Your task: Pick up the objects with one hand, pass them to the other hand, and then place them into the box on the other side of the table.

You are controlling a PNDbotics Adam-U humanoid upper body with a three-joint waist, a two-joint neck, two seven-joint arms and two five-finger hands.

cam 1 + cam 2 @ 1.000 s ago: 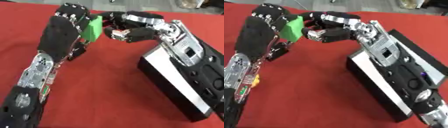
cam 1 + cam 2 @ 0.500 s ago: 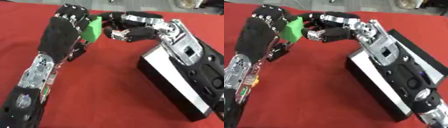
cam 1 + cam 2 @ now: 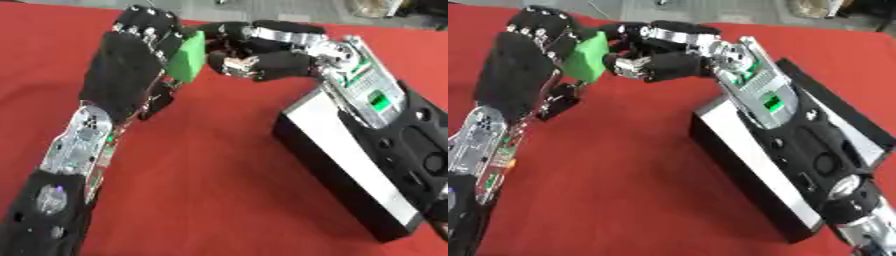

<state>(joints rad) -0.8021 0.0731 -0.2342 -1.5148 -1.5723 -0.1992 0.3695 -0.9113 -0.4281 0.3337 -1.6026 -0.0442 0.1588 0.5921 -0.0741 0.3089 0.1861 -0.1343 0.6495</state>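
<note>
- Little has moved since the earlier frames: both hands stay together over the far part of the desk, the green block still between them.
- Left hand (image 3: 131,65): reaches in from the near left corner, back of the hand toward the camera, fingers bent round the green block (image 3: 187,56) and holding it above the cloth.
- Right hand (image 3: 662,52): comes across from the right edge, fingers nearly straight, fingertips right at the block's right face; whether they grip it or only touch cannot be told.
- Green block: between the two hands, near the far edge, off the surface. Only two faces show; the rest is hidden behind the left fingers.
- Box (image 3: 337,165): black with a pale inner wall, on the right side of the desk, running from mid-desk toward the near right corner. The right forearm lies above it and covers most of its opening; its contents cannot be made out.
- Desk (image 3: 219,190): red cloth; open room in the middle between the left arm and the box, and along the near edge.
- Far edge: grey floor and dim shapes beyond, cut off by the frame.
</note>
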